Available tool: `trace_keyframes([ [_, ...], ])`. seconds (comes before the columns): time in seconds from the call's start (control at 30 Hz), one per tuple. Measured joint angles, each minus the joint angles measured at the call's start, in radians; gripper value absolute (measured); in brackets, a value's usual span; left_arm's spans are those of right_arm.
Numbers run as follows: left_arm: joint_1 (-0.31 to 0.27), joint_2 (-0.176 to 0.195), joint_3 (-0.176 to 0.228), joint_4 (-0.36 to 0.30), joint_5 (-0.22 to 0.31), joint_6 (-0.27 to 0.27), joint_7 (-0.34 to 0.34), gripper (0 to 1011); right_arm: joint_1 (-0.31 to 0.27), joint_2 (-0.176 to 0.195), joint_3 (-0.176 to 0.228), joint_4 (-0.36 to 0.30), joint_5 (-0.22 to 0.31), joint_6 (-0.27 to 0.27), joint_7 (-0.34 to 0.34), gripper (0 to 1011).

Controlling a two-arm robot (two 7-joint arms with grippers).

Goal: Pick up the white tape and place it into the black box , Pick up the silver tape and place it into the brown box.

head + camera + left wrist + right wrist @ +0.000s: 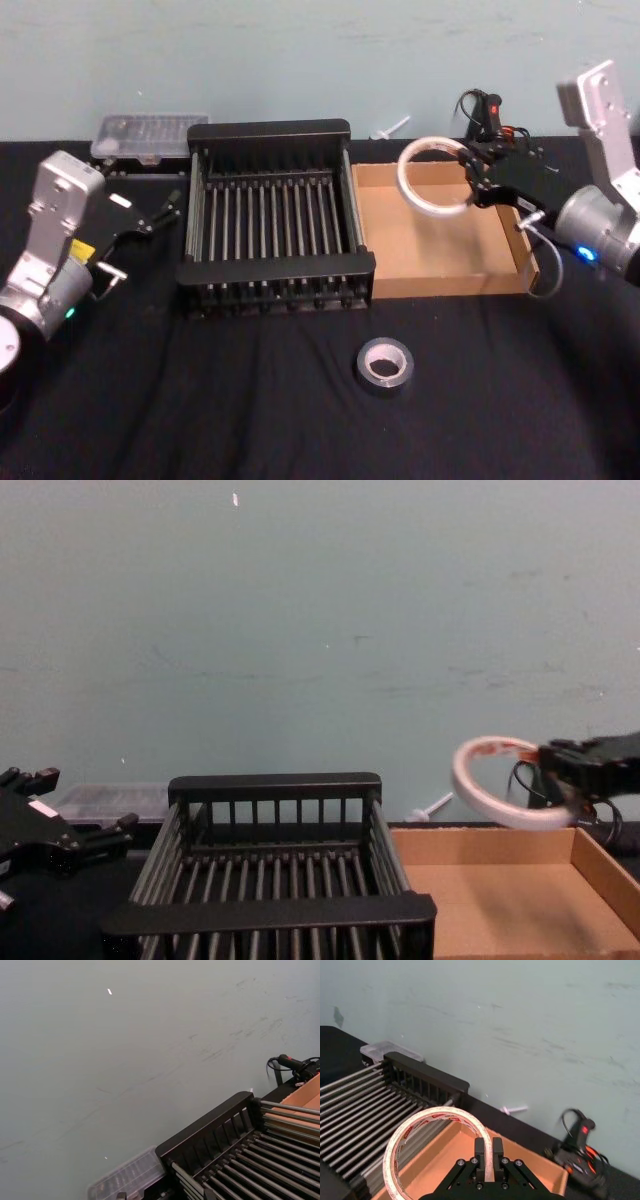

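Observation:
The white tape, a thin whitish ring with red marks, hangs upright in the air over the far left part of the brown box. My right gripper is shut on the ring's rim. In the right wrist view the fingers pinch the white tape above the brown box, with the black box beyond. The silver tape lies flat on the black cloth in front of both boxes. The black box stands left of the brown one. My left gripper rests open beside the crate's left wall.
A clear plastic case lies behind the crate at the back left. A black and red handheld device with a cable and a small white piece lie behind the brown box. A pale wall closes the back.

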Motion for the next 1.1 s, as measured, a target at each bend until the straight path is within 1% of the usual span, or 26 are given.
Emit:
trace_keyframes([
  [0.07,0.0,0.0,0.0,0.0,0.0,0.0,0.0,1001,0.023,-0.008,-0.014,0.022,-0.005,-0.013,0.008,95],
  [0.1,0.0,0.0,0.0,0.0,0.0,0.0,0.0,1001,0.041,-0.016,-0.025,0.045,-0.009,-0.026,0.015,95],
  [0.13,0.0,0.0,0.0,0.0,0.0,0.0,0.0,1001,0.041,-0.016,-0.025,0.045,-0.009,-0.026,0.015,95],
  [0.23,0.0,0.0,0.0,0.0,0.0,0.0,0.0,1001,0.093,-0.043,-0.057,0.107,-0.02,-0.064,0.032,95],
  [0.33,0.0,0.0,0.0,0.0,0.0,0.0,0.0,1001,0.12,-0.061,-0.074,0.142,-0.029,-0.089,0.039,95],
  [0.5,0.0,0.0,0.0,0.0,0.0,0.0,0.0,1001,0.2,-0.116,-0.13,0.254,-0.059,-0.185,0.068,95],
  [0.57,0.0,0.0,0.0,0.0,0.0,0.0,0.0,1001,0.209,-0.123,-0.136,0.267,-0.063,-0.195,0.071,95],
  [0.6,0.0,0.0,0.0,0.0,0.0,0.0,0.0,1001,0.225,-0.136,-0.147,0.292,-0.07,-0.215,0.076,95],
  [0.67,0.0,0.0,0.0,0.0,0.0,0.0,0.0,1001,0.239,-0.148,-0.158,0.317,-0.077,-0.233,0.08,95],
  [0.7,0.0,0.0,0.0,0.0,0.0,0.0,0.0,1001,0.252,-0.163,-0.168,0.34,-0.082,-0.249,0.085,95],
  [0.77,0.0,0.0,0.0,0.0,0.0,0.0,0.0,1001,0.264,-0.176,-0.178,0.364,-0.089,-0.265,0.088,95],
  [0.87,0.0,0.0,0.0,0.0,0.0,0.0,0.0,1001,0.289,-0.207,-0.2,0.417,-0.105,-0.304,0.095,95],
  [0.93,0.0,0.0,0.0,0.0,0.0,0.0,0.0,1001,0.298,-0.218,-0.208,0.437,-0.113,-0.319,0.095,95],
  [0.97,0.0,0.0,0.0,0.0,0.0,0.0,0.0,1001,0.305,-0.23,-0.216,0.457,-0.122,-0.334,0.095,95],
  [1.1,0.0,0.0,0.0,0.0,0.0,0.0,0.0,1001,0.316,-0.247,-0.227,0.491,-0.141,-0.361,0.091,95],
])
